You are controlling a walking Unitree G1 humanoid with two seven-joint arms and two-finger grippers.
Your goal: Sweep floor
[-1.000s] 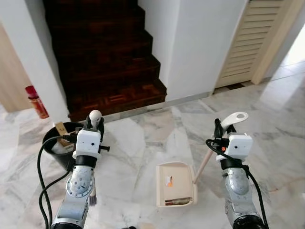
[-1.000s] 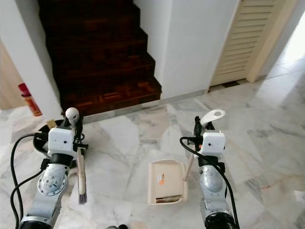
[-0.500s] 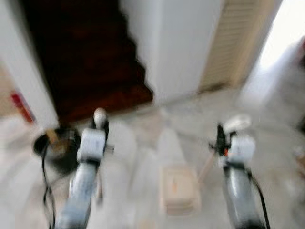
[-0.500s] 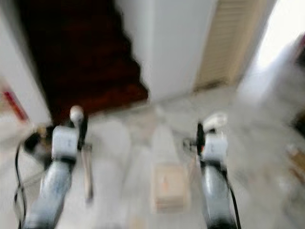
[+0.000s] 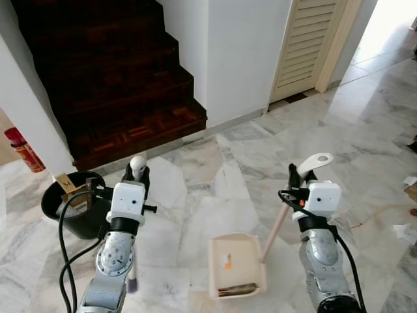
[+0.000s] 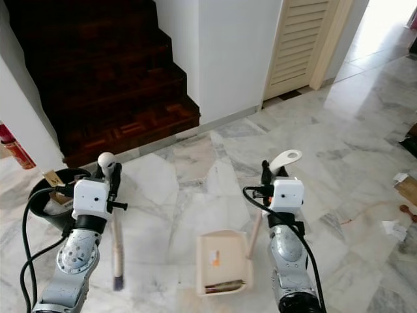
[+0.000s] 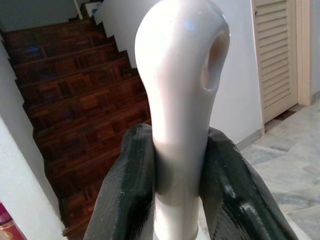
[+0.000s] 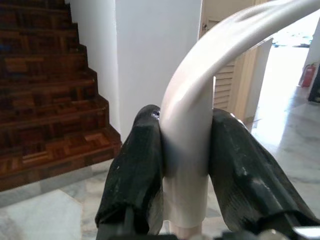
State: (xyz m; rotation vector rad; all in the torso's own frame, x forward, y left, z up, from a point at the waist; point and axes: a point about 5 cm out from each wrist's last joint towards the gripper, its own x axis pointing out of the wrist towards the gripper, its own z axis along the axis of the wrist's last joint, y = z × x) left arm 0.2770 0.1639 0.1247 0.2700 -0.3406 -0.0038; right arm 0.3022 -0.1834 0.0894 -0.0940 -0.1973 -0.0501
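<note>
We've got left gripper clamped on brush handle, bristles hanging below it. Right gripper grips dustpan handle; dustpan sits down-left on floor, between both arms.

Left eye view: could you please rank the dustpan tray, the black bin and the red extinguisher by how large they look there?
1. Black bin, slightly ahead of the tray.
2. Dustpan tray, nearer the camera, so unsure.
3. Red extinguisher, clearly smallest.
</note>
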